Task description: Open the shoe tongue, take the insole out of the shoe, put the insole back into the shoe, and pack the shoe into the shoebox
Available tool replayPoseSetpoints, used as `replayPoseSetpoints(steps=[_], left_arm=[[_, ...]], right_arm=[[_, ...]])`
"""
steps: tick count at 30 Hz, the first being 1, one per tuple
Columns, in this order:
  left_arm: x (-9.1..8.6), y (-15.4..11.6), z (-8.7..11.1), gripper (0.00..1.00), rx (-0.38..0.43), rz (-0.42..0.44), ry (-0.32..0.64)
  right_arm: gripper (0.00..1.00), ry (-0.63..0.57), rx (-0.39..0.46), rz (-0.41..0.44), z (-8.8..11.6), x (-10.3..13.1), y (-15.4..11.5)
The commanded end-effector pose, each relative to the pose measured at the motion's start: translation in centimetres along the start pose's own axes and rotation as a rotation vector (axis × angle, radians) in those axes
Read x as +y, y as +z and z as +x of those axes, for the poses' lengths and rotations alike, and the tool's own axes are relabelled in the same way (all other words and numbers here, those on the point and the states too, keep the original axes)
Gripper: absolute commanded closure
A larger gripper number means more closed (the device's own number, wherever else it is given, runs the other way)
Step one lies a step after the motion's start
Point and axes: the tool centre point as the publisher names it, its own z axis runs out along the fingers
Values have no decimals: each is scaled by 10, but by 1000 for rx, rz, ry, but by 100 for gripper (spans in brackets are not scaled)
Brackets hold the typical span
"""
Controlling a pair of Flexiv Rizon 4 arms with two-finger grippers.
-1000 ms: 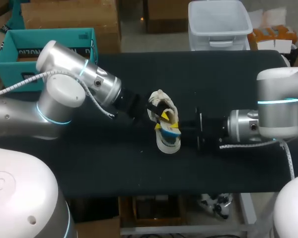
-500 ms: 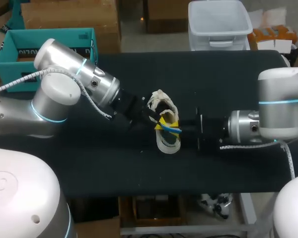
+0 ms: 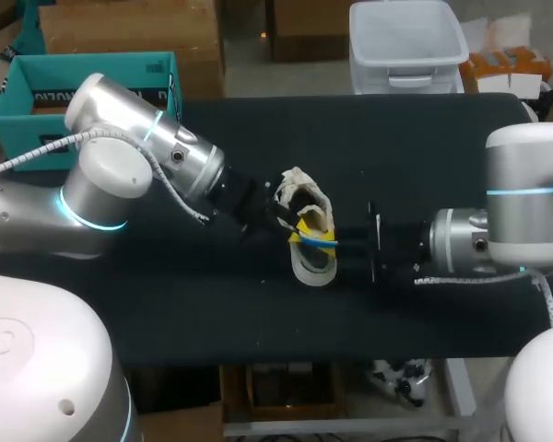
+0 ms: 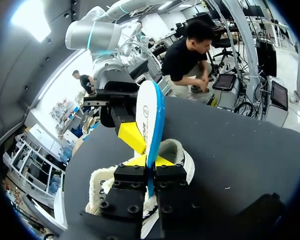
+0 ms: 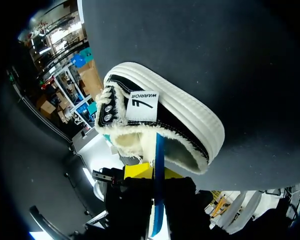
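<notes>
A matte black cloth-covered table point(image 3: 424, 147) carries a black canvas shoe point(image 3: 311, 269) with a white rubber sole and cream fleece lining, standing upright near the middle. At its opening stands a thin white, blue-edged insole point(image 3: 317, 239), pinched narrowly by the left hand point(image 3: 290, 221) and the right hand point(image 3: 339, 244) alike. A white printed label point(image 5: 141, 106) sits on the shoe's side.

The left hand point(image 3: 300, 221) and the right hand point(image 3: 327, 242) meet at the shoe point(image 3: 311, 270), both pinching the insole point(image 3: 319, 238) and blocking the opening. Open worktop point(image 3: 396, 147) lies behind and before the shoe.
</notes>
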Motion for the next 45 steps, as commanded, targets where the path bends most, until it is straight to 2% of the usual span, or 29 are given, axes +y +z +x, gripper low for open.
replayPoseSetpoints(steps=[1, 9, 14, 15, 17, 21, 23, 24, 25, 33, 34, 35, 36, 38, 39, 42, 43, 44, 45], left_arm=[[6, 1, 0, 100, -7, -16, 0], [25, 5, -9, 100, -24, -59, -31], [33, 5, -12, 100, -28, -76, -56], [33, 5, -11, 92, -29, -76, -58], [31, 2, -10, 56, -29, -66, -61], [17, -3, -7, 51, -26, -28, -34], [9, -4, -4, 55, -23, -20, -17], [6, -3, -3, 73, -20, -19, -9], [4, -3, -2, 100, -17, -14, -1], [3, 3, -2, 100, -4, -26, 10], [4, 3, -2, 100, -4, -27, 9], [5, 4, -3, 100, -5, -29, 8], [5, 4, -3, 100, -5, -32, 8], [7, 5, -3, 100, -6, -36, 5], [8, 5, -3, 100, -5, -37, 3], [9, 4, -4, 100, -10, -39, -3], [10, 4, -4, 100, -12, -39, -5], [10, 4, -4, 100, -13, -39, -6], [10, 4, -4, 100, -14, -39, -7]], right_arm=[[100, 2, -3, 22, -3, 11, 6], [100, -10, -23, 40, 0, 38, 21], [100, -4, -32, 37, 1, 43, 24], [100, -6, -28, 39, 1, 43, 23], [100, -6, -29, 35, 1, 43, 22], [100, -4, -28, 20, 1, 43, 20], [100, -3, -27, 15, 1, 43, 18], [100, -3, -25, 13, 1, 43, 17], [100, -2, -24, 12, 1, 43, 17], [100, -2, -17, 24, 0, 36, 14], [66, -2, -23, 15, -1, 32, 13], [53, -4, -24, 15, -1, 27, 12], [47, -5, -29, 5, -2, 23, 10], [26, -6, -31, -14, -3, 14, 6], [24, -2, -34, -21, -3, 11, 4], [32, -2, -30, -54, -5, 1, -3], [51, -6, -24, -59, -6, -1, -5], [60, -8, -21, -63, -6, -3, -8], [75, -10, -18, -68, -7, -4, -9]])
